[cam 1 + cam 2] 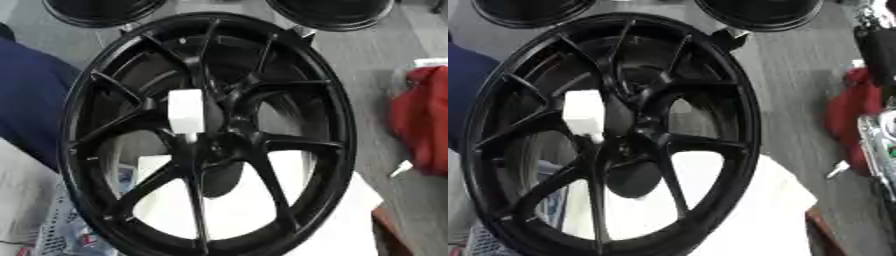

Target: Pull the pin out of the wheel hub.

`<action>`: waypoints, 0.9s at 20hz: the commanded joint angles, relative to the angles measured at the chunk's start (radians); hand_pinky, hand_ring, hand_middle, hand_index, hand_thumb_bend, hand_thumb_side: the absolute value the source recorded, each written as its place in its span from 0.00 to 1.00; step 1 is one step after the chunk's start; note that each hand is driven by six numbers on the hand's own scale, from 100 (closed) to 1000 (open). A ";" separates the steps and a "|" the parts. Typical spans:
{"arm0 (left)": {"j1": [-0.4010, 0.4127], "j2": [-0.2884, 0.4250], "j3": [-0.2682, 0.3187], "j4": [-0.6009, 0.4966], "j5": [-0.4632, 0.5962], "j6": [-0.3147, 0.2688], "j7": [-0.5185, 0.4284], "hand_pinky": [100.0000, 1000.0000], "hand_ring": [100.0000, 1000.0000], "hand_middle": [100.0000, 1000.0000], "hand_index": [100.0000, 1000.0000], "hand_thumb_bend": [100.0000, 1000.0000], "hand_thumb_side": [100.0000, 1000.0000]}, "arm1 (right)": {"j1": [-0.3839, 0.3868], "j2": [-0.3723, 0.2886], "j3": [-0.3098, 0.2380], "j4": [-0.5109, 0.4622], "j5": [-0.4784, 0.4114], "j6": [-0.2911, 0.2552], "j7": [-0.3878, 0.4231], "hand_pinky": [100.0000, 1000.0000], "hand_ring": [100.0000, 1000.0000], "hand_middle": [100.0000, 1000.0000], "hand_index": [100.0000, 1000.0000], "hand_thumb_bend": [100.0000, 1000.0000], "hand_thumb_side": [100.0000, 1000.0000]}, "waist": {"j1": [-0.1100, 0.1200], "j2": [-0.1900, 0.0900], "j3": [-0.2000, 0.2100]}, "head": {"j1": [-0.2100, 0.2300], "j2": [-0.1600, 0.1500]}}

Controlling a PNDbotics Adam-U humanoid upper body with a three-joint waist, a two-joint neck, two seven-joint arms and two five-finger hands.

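A large black wheel hub (339, 125) with thin spokes stands tilted and fills most of both views. A white, blocky pin (185, 111) sticks out just above the hub's centre (210, 147), between the spokes. Nothing touches the pin. In the right eye view a black and silver stretch of my right arm runs down the right edge, with what looks like the right hand (878, 50) at its upper end, well to the right of the wheel. My left hand shows in neither view.
Two more black wheels (103, 10) (332, 12) lie at the far edge. A red object (424, 120) sits to the right on the grey floor. Dark blue cloth (31, 100) is at the left. A white sheet (350, 220) lies under the wheel.
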State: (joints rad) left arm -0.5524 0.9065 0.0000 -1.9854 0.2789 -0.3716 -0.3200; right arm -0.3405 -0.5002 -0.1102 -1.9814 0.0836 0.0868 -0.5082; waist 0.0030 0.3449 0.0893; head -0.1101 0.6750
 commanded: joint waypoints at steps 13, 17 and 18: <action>-0.336 0.162 -0.216 -0.015 -0.217 -0.062 -0.430 0.79 0.73 0.72 0.83 0.00 0.70 | 0.006 -0.051 0.012 -0.019 -0.003 0.012 0.020 0.77 0.69 0.62 0.83 0.00 0.48 | 0.011 -0.030 -0.008 | 0.006 -0.007; -0.409 0.140 -0.274 -0.015 -0.248 -0.039 -0.562 0.80 0.73 0.71 0.83 0.00 0.74 | 0.006 -0.052 0.015 -0.019 -0.005 0.013 0.022 0.77 0.69 0.62 0.83 0.00 0.48 | 0.014 -0.027 -0.009 | 0.008 -0.009; -0.424 0.135 -0.293 -0.015 -0.253 -0.031 -0.575 0.80 0.73 0.71 0.83 0.00 0.75 | 0.005 -0.052 0.016 -0.019 -0.005 0.013 0.023 0.77 0.69 0.62 0.83 0.00 0.48 | 0.015 -0.026 -0.009 | 0.009 -0.009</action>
State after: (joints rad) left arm -0.9579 1.0287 -0.2852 -1.9916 0.0351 -0.3293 -0.7843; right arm -0.3279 -0.5199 -0.0916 -1.9814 0.0820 0.1013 -0.4880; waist 0.0178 0.3389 0.0811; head -0.1044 0.6748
